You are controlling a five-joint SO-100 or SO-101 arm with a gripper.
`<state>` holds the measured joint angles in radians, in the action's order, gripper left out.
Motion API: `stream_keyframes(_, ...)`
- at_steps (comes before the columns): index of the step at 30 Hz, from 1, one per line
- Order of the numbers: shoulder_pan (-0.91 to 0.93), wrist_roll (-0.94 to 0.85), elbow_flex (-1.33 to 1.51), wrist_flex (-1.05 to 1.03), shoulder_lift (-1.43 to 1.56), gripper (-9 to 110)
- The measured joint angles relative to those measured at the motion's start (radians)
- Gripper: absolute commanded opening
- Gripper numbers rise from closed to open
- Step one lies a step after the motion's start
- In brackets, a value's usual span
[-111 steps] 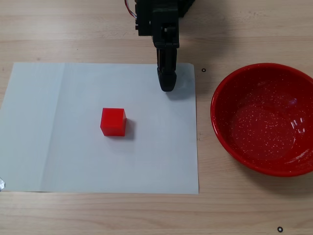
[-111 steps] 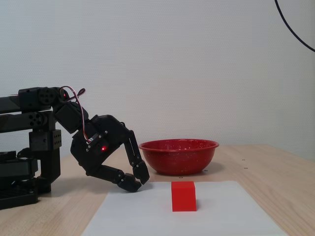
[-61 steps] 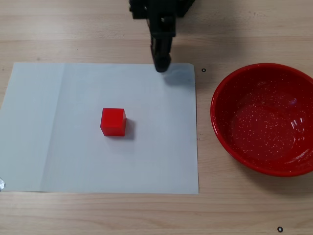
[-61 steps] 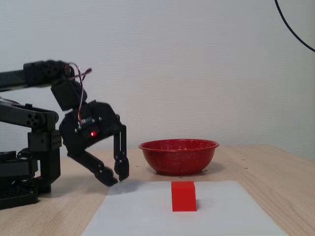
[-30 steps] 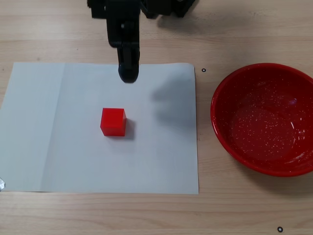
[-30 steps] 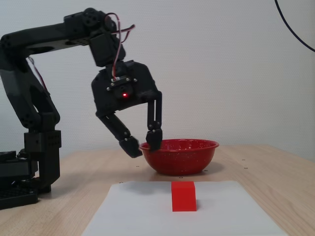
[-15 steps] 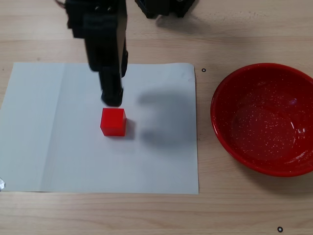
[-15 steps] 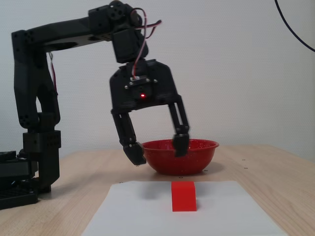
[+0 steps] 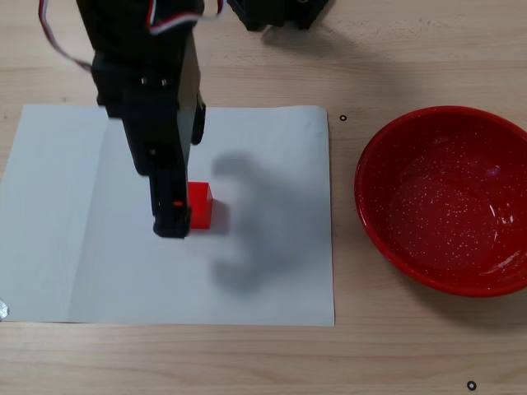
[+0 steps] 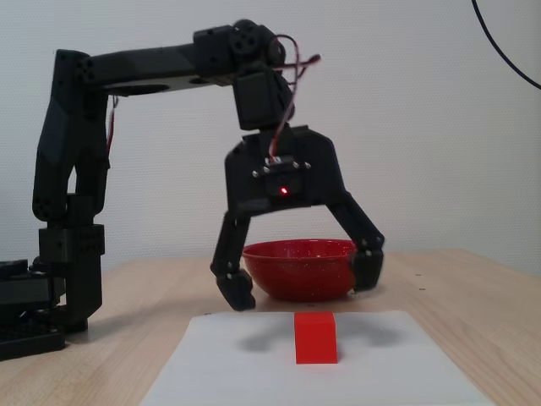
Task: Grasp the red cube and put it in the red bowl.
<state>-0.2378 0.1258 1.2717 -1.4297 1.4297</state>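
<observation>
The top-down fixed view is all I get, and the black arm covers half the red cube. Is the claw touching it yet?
Observer: No. In the side-on fixed view the claw hangs above the red cube, with clear air between them.
Operator: Is the claw open?
Observer: Yes, its fingers are spread wider than the cube.
Operator: Where is the red bowl from there?
Observer: The red bowl sits behind the claw, farther back on the table.
</observation>
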Motion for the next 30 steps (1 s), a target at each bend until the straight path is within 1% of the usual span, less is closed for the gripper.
stream_keyframes(3, -0.003, 0.0, -0.037, 0.0, -0.058, 57)
stream_keyframes(6, -0.009, 0.0, -0.075, 0.0, -0.107, 62)
stream_keyframes(10, -0.012, 0.009, -0.13, -0.011, -0.158, 65)
stream_keyframes(15, -0.011, 0.009, -0.152, -0.031, -0.209, 67)
stream_keyframes(19, -0.002, 0.015, -0.153, -0.044, -0.221, 67)
stream_keyframes(30, 0.009, 0.014, -0.276, -0.081, -0.313, 66)
